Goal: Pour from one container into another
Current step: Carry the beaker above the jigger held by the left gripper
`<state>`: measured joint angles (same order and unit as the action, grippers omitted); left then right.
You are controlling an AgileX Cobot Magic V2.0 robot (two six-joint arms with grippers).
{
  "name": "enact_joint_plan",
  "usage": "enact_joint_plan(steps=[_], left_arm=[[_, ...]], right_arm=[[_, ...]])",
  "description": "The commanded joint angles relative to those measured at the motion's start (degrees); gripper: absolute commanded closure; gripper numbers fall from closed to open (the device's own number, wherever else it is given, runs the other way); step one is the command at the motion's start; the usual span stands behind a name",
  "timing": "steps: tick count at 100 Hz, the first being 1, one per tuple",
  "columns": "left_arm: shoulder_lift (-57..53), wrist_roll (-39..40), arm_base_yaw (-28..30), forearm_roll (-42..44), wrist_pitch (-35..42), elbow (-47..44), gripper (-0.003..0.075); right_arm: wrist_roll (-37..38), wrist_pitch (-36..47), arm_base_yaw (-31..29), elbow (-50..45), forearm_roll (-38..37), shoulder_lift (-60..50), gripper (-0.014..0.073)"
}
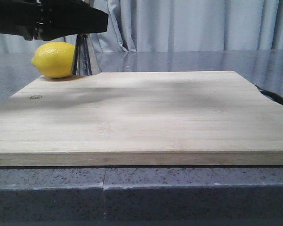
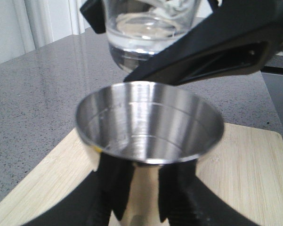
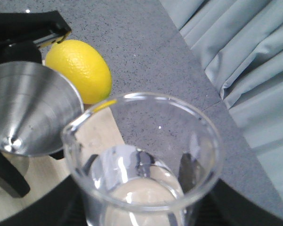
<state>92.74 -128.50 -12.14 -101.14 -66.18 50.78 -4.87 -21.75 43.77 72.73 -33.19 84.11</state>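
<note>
The steel jigger is held in the air above the wooden board's left part. My left gripper is shut on its narrow waist, one finger on each side. Its upper cup looks empty. In the front view only its lower cone shows under a black gripper body. The clear glass beaker holds clear liquid and hangs roughly upright, just above and beyond the jigger's rim. My right gripper is shut on the beaker, its black fingers on either side of the glass.
A yellow lemon lies to the left of the jigger in the front view, also seen as the lemon. The wooden board lies on a grey speckled counter. A black cable runs off its right edge. Curtains hang behind.
</note>
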Motion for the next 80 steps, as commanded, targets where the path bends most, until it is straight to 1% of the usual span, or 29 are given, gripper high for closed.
enact_joint_plan(steps=[1, 10, 37, 64, 80], left_arm=[[-2.6, 0.4, -0.4, -4.8, -5.8, 1.5, 0.0502], [-2.6, 0.4, -0.4, -4.8, -5.8, 1.5, 0.0502], [-2.6, 0.4, -0.4, -4.8, -5.8, 1.5, 0.0502], [-2.6, 0.4, -0.4, -4.8, -5.8, 1.5, 0.0502], [-2.6, 0.4, -0.4, -4.8, -5.8, 1.5, 0.0502]], right_arm=[[-0.3, 2.8, 1.4, 2.2, -6.0, -2.0, 0.0314], [-0.3, 2.8, 2.5, 2.2, -9.5, -2.0, 0.0314], [-0.3, 3.1, 3.2, 2.2, -14.7, -1.9, 0.0314], [-0.3, 3.6, 3.2, 2.2, -24.7, 0.3, 0.0314], [-0.3, 4.8, 3.2, 2.2, -27.3, 0.9, 0.0314]])
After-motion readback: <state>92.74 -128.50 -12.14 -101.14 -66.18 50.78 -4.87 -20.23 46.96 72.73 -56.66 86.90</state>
